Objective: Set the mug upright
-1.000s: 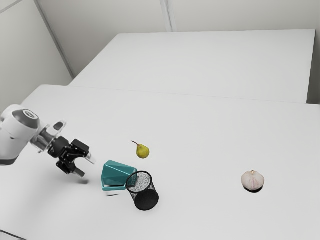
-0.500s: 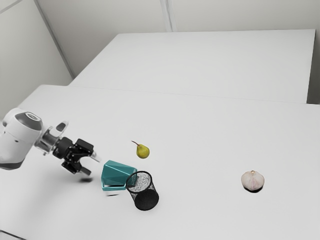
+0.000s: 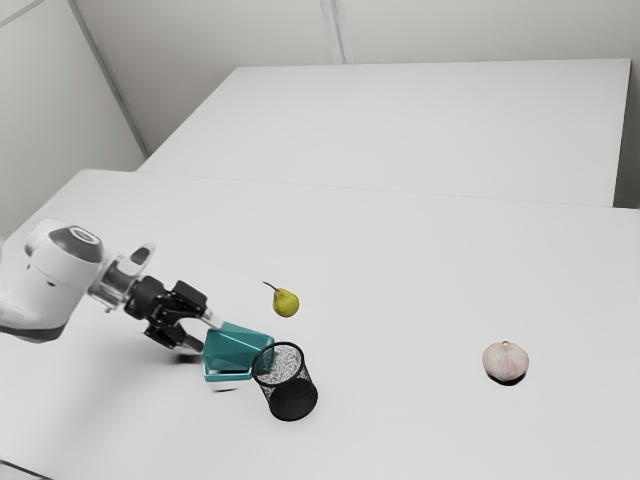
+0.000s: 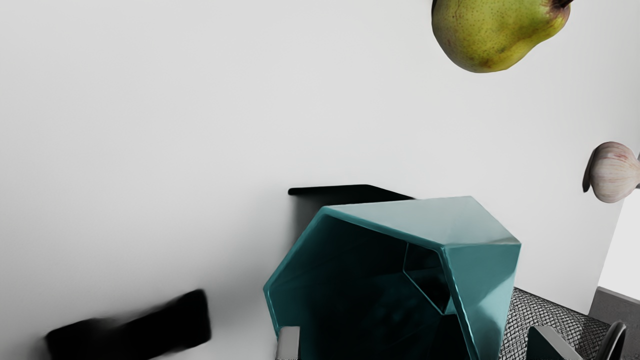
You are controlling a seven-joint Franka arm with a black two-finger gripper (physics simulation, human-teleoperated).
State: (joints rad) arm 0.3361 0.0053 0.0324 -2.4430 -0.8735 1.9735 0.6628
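Mug, teal, glossy, faceted (image 3: 240,348): lying on its side on white tabletop (image 3: 420,300), lwr left of ctr in ext. view; not upright. Mouth faces the gripper, base end toward ext. view's right. Black two-finger gripper w/ pale fingertips (image 3: 208,337): at left of frame, low over table, immed. beside mug's mouth. Fingers spread w/ a wide gap btwn; nothing pinched. Ext. view: upper fingertip overlaps mug's upper edge near the mouth; contact cannot be confirmed. Wrist view: dark interior of mug opens toward the camera, mouth largely btwn the two fingertips, one tip overlapping the rim; whether it touches, can't tell. White-and-grey robot arm (image 3: 50,285): enters from ext. view's left edge, reaches toward mug. Cylindrical black wire-mesh cup (image 3: 285,382): lwr ctr-left of frame, directly next to mug's base end, its rim overlapping that end in view; touching or slightly apart, can't tell. Yellow-green pear w/ thin brown stem (image 3: 286,303): nr ctr of frame, above and a little to the right of mug, apart from it; stem points to upper left. Whitish garlic bulb w/ pinkish tint (image 3: 505,361): lwr right of frame, well apart from all other items, tip up, dark shadow at its base. Pale flat slab (image 3: 420,125): upper part of frame, beyond tabletop. Thin dark line (image 3: 25,470): extreme lwr left corner.
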